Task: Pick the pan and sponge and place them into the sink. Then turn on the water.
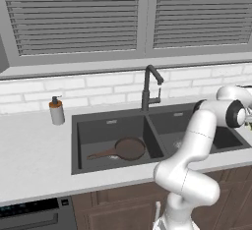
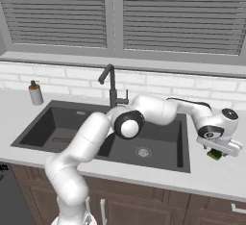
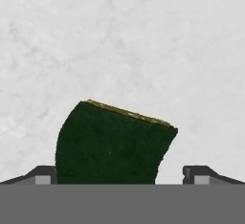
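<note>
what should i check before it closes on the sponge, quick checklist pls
1. Pan already in the sink's left basin: ok.
2. End effector open, tips wide apart: ok.
3. Sponge between the fingertips: ok; it sits closer to one tip in the hand view.
4. Sponge lying free on the counter right of the sink: ok.
5. Tips low enough to pinch the sponge: cannot tell.
6. Faucet off, no stream showing: ok.

Matt dark-grey sink [image 1: 110, 122] in pale marbled stone counter [image 1: 29, 160]; matt dark-green sponge [image 3: 112, 144]; brown wood cabinet fronts [image 1: 118, 209] below sink.
</note>
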Available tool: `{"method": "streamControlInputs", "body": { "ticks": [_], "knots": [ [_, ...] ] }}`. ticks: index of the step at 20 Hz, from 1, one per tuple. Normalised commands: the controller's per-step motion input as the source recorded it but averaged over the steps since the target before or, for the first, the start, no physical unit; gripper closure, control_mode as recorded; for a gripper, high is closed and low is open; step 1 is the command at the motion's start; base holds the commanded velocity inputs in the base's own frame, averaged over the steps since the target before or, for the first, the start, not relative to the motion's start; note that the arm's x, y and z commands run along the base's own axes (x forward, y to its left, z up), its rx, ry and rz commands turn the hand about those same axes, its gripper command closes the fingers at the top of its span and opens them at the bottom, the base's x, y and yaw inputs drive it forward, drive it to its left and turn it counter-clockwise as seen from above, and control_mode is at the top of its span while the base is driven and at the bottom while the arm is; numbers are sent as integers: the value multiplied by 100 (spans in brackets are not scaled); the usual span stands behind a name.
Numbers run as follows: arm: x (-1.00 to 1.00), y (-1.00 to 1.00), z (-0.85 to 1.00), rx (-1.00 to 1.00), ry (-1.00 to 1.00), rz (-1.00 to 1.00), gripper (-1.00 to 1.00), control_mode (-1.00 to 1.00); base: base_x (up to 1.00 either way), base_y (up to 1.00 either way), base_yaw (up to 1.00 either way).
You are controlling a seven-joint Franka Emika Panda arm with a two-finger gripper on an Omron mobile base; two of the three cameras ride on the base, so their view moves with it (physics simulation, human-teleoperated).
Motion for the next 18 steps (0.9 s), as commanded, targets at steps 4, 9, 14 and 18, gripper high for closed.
{"method": "streamControlInputs", "body": {
  "ticks": [4,9,14,18],
  "knots": [
    [8,-14,-24,0,-1,0,-100,-100,0,0,0],
    [1,-5,-28,0,-1,0,-100,-100,0,0,0],
    [0,-1,-34,0,-2,-1,-100,-100,0,0,0],
    [0,-8,-20,0,-6,-4,-100,-100,0,0,0]
  ]
}}
